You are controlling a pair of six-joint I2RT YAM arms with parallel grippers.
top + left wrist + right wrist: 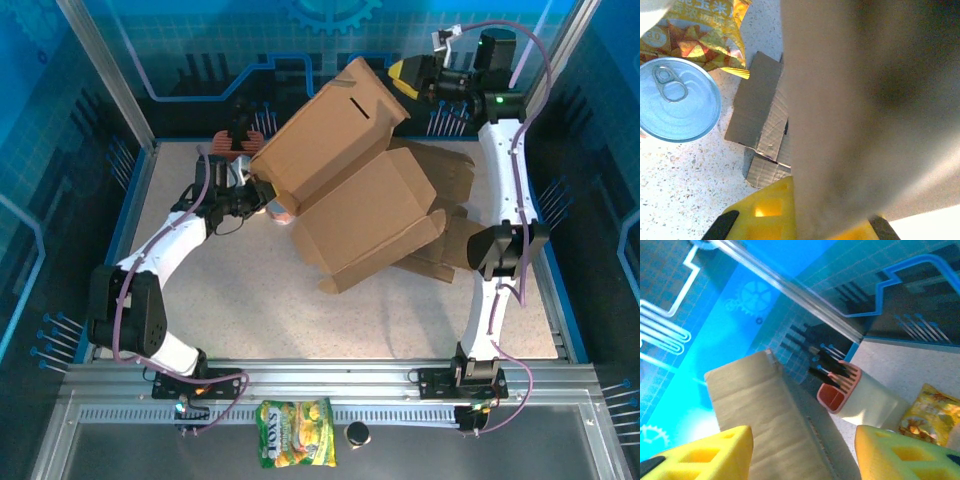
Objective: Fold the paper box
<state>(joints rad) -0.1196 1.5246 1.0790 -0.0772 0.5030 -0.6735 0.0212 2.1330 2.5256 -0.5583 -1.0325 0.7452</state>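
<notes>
From above you see the whole box (pixel 350 190), lifted and tilted at the centre of the frame. The left claw (pixel 250 192) is at its left edge and the right claw (pixel 408 75) at its upper-right corner. Your left wrist camera adds a can (pixel 677 100) and a snack bag (pixel 705 30) at upper left, beside flat cardboard (pixel 757 115) on the table (pixel 680 190). The left claw is clamped on a box panel. In the right wrist view the yellow fingers (pixel 710 455) stand apart with the box's edge between them; you cannot tell whether they touch it.
</notes>
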